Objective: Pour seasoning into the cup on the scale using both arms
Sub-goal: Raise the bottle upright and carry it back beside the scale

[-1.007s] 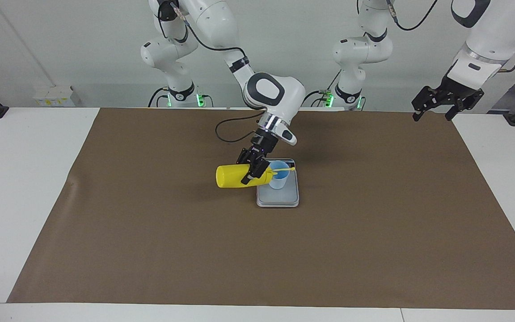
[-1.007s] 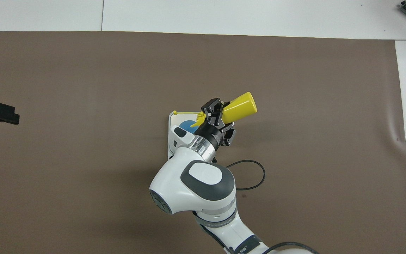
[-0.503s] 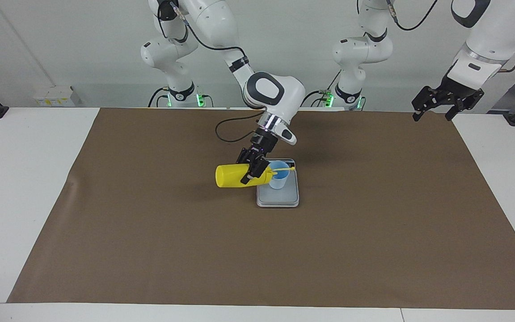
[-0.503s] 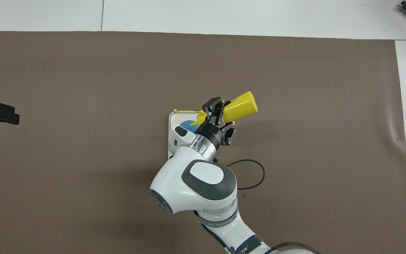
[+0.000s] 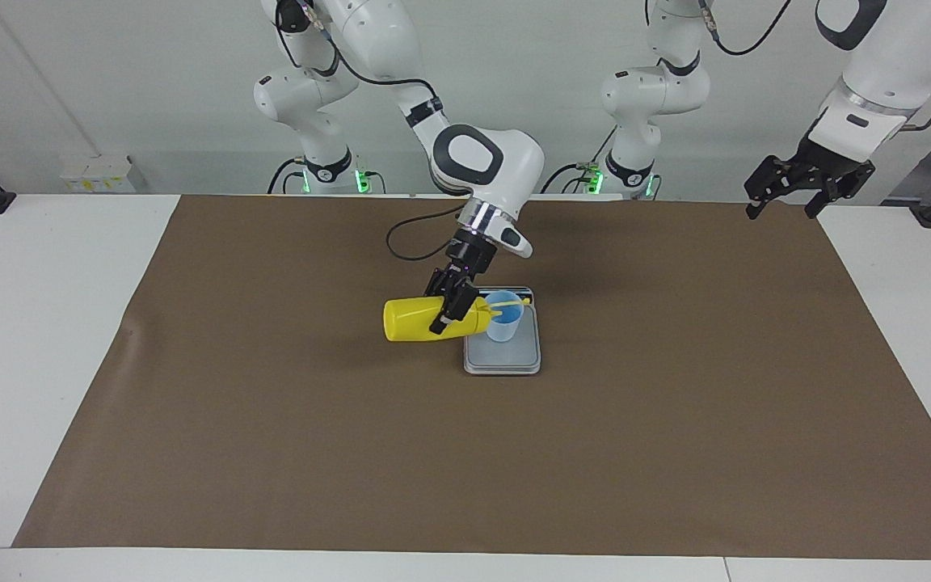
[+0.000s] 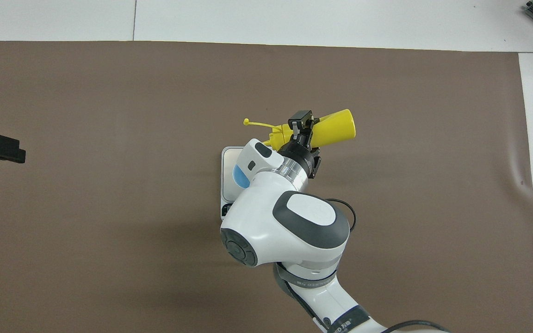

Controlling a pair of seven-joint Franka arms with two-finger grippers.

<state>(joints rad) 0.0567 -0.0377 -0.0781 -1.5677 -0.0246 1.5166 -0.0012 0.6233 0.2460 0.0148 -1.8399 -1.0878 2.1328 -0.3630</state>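
Right arm: reaches in from its base over the brown mat point(image 5: 271, 453) toward the middle of the worktop point(image 5: 29, 323), forearm angled down, wrist bent toward the scale. Right hand point(image 5: 443, 309) is clenched around the yellow squeeze bottle point(image 5: 413, 320) near its nozzle end. The bottle is held off the mat, lying almost horizontal — base pointing toward the right arm's end of the worktop, nozzle higher than the cup and off to its side. Its thin cap strap point(image 6: 259, 123) sticks out past the nozzle.

Light-blue cup point(image 5: 504, 318): upright on the grey kitchen scale point(image 5: 503, 356), at the middle of the plate. In the overhead view the arm's wrist covers most of it; only a blue sliver point(image 6: 238, 176) shows.

Scale: flat on the mat at mid-worktop.

Left arm: waits raised above the mat's side edge at its own end of the worktop, wrist pointing down. Left hand point(image 5: 782, 197) is released — fingers spread, holding nothing.
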